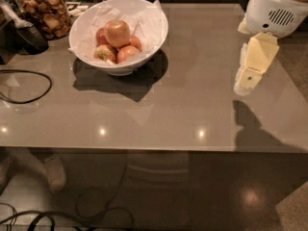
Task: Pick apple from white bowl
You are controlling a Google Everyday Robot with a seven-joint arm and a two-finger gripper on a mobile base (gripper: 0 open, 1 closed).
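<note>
Obs: apple [117, 32] in white bowl [159, 25]; tool [250, 71] well apart, at right.
Glass jar [45, 11] at the far-left corner of the surface [168, 114], black cable [29, 88] by the left edge; white bowl just beside the jar, apple topmost on smaller apples [127, 53]. The tool hangs near the right edge, seemingly empty; it stands fully open.

The gripper [246, 81] hangs over the right side of the desk [183, 109], and the arm [279, 8] above it is cut off at the upper right corner. The glass jar [45, 11] in the upper left loses its top at the edge. In the white bowl [144, 57], the apple [118, 32] hides parts of the smaller apples [126, 54].
</note>
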